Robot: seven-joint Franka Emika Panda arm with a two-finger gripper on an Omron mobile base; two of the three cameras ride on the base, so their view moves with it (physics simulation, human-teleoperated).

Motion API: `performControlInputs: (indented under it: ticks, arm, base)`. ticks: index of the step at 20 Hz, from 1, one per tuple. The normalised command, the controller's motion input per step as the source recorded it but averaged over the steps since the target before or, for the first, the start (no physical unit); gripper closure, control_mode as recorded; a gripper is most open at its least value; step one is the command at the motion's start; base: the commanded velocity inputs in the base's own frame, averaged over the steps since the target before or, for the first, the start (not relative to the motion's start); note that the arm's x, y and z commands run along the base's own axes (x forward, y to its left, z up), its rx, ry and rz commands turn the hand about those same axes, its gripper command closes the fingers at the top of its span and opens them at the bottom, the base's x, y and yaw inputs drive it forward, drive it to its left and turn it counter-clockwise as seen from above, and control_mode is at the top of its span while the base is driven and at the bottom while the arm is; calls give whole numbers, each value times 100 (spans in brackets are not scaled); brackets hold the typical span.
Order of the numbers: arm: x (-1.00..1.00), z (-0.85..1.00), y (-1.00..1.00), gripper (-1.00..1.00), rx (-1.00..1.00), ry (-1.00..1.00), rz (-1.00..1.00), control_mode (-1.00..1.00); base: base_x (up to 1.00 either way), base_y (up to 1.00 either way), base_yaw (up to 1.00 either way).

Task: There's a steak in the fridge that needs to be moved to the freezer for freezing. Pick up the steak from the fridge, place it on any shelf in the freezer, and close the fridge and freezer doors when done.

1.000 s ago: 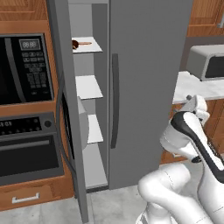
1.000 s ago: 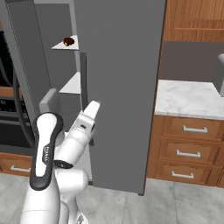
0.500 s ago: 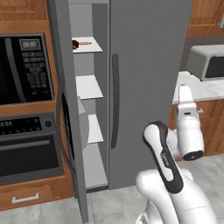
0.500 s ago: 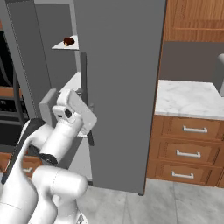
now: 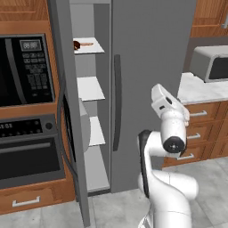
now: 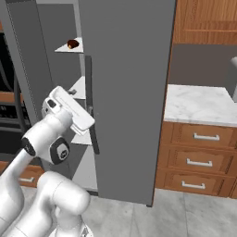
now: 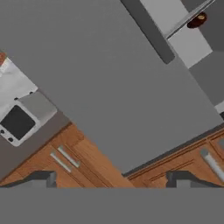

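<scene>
The steak [image 5: 76,44] is a dark reddish lump on the top narrow white shelf [image 5: 92,47] of the freezer [image 5: 87,156], whose door [image 5: 67,111] stands open to the left. The steak [image 6: 72,44] also shows in the right base view, and at the upper right of the hand view [image 7: 197,20]. The wide fridge door [image 5: 151,67] is closed, its long handle [image 5: 116,102] near the freezer opening. My gripper [image 7: 113,179] is open and empty, facing the fridge door [image 7: 96,78] well below and right of the steak. The white hand [image 5: 165,103] hangs mid-height before that door [image 6: 129,92].
A built-in microwave [image 5: 26,71] and oven [image 5: 31,156] sit left of the open freezer door. To the right are a marble counter [image 6: 199,104] with wooden drawers [image 6: 199,157] below, and a small silver appliance [image 5: 209,62] on top. A flat orange-tan strip [image 5: 87,43] lies beside the steak.
The arm has folded up and swung left, bringing the hand higher and closer to the fridge door. The gripper stays open. Steak, doors and view are unchanged.
</scene>
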Motion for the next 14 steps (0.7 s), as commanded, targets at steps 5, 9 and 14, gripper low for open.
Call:
performControlInputs:
  ticks: [5,9,14]
  arm:
    - [-46,-13,100,-100,-34,17,-2,-100]
    - [-49,-24,100,-100,-14,10,0,-100]
    - [-29,-27,100,-100,-5,17,-1,-100]
  base:
    - [0,0,0]
    - [0,0,0]
    - [0,0,0]
